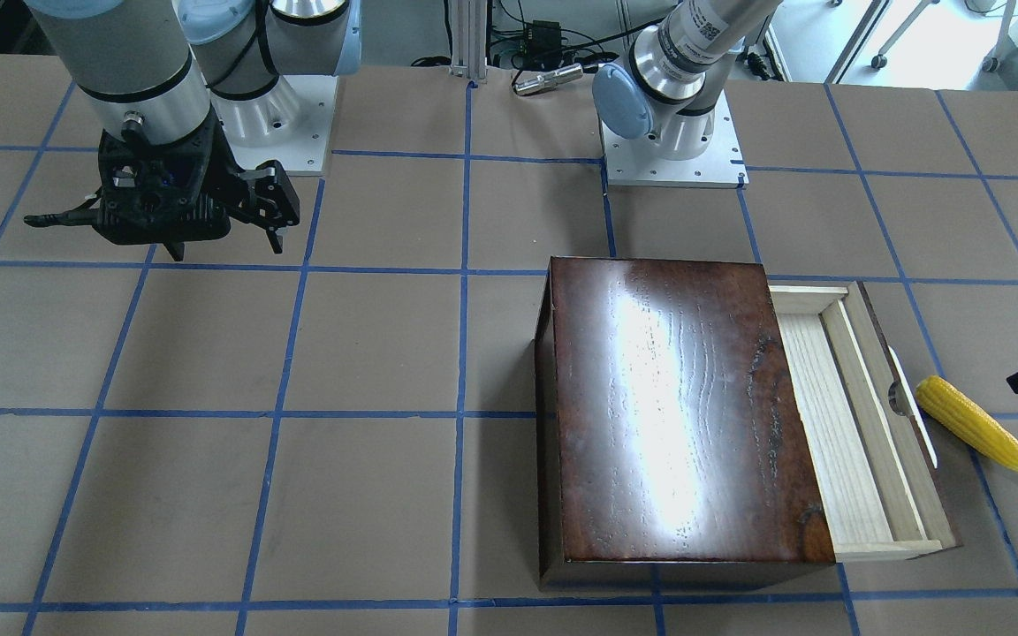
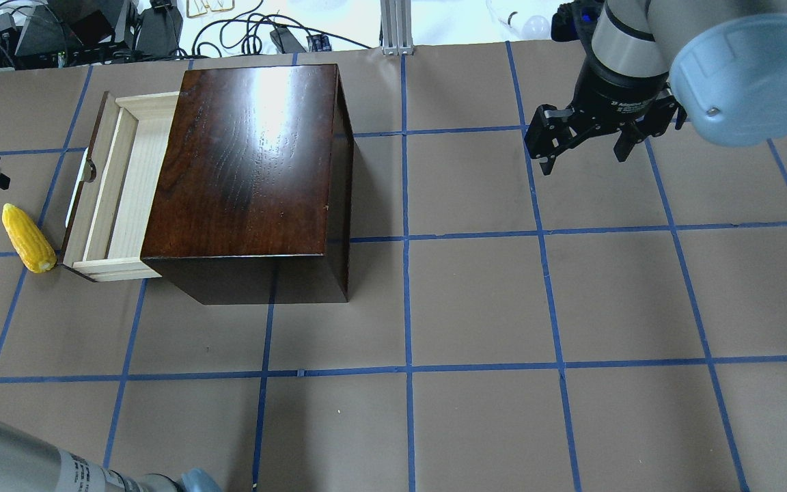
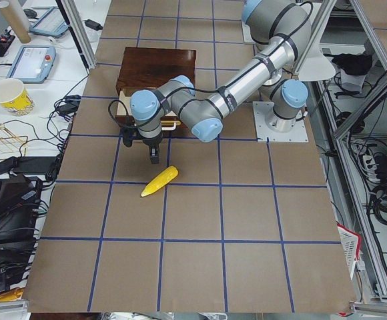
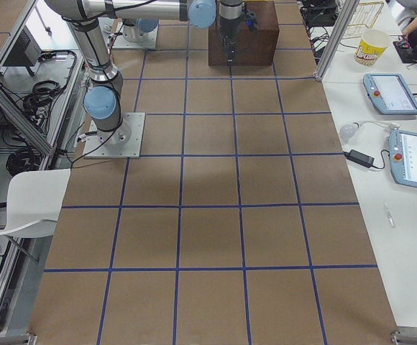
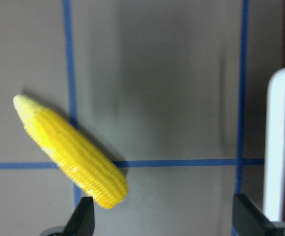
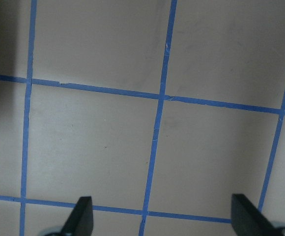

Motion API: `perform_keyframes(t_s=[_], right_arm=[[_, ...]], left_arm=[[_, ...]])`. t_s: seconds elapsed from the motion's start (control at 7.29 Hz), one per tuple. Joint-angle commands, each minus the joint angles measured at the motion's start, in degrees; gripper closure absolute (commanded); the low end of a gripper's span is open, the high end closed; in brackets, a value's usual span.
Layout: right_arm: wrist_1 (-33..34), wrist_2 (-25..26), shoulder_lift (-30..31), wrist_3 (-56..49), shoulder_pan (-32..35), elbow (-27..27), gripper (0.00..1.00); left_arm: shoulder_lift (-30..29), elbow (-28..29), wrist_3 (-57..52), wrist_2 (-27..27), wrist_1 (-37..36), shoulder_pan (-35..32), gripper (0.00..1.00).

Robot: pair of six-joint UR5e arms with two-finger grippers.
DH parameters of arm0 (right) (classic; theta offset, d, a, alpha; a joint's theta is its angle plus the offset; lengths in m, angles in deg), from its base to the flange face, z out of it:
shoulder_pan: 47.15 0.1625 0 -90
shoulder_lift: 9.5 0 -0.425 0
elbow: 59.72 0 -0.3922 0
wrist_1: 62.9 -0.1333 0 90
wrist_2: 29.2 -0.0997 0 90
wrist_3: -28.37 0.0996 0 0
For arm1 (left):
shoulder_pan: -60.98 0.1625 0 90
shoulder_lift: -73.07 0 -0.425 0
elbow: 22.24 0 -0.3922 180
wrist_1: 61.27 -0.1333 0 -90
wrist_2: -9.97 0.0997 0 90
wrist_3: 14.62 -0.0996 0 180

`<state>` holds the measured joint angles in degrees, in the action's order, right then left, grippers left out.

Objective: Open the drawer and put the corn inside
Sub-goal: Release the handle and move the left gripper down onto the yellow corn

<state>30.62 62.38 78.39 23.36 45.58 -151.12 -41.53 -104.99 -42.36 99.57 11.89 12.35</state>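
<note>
One corn cob [image 5: 71,151] lies flat on the table [image 2: 475,301], near the front of the drawer [image 2: 110,184] but apart from it, and it crosses a blue tape line. It is bright yellow, with fine rows of ridged kernels. It narrows from a blunt thick end to a paler tip, and the surface looks like smooth plastic. The drawer is pulled partly out of the box [image 2: 250,164]. It is a shallow tray of pale, straight-grained wood with a dark brown front and a white loop handle [image 5: 277,147], and nothing is in the part that shows. The box is dark reddish-brown wood, glossy, with a strong glare on its top. The left gripper [image 5: 164,219] hangs over the table between corn and handle, its jaws spread wide and holding nothing. The right gripper [image 2: 585,154] is well apart, over bare table, with its jaws spread and also holding nothing. Small white print on its collar and a label on the left arm are too small to read. The table cover is matte brown, divided into squares by blue tape.
</note>
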Motion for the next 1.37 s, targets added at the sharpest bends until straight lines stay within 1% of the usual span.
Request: perform_keyframes(t_s=[0.0, 0.14, 0.41, 0.82, 1.23], right_arm=[[0.0, 0.0, 0.0, 0.0, 0.2, 0.0, 0.0], [0.0, 0.0, 0.0, 0.0, 0.2, 0.0, 0.0], [0.0, 0.0, 0.0, 0.0, 0.2, 0.0, 0.0], [0.0, 0.0, 0.0, 0.0, 0.2, 0.0, 0.0], [0.0, 0.0, 0.0, -0.1, 0.2, 0.0, 0.0]], left_arm=[[-3.0, -0.4, 11.3, 1.6, -1.6, 0.5, 0.0], [-4.4, -0.4, 14.2, 1.4, -1.7, 0.5, 0.0], [-7.4, -0.5, 14.9, 1.8, -3.5, 0.5, 0.0], [-10.2, -0.6, 20.3, 1.4, -4.2, 0.4, 0.0], [-12.4, -0.5, 20.4, 1.5, -5.1, 0.4, 0.0]])
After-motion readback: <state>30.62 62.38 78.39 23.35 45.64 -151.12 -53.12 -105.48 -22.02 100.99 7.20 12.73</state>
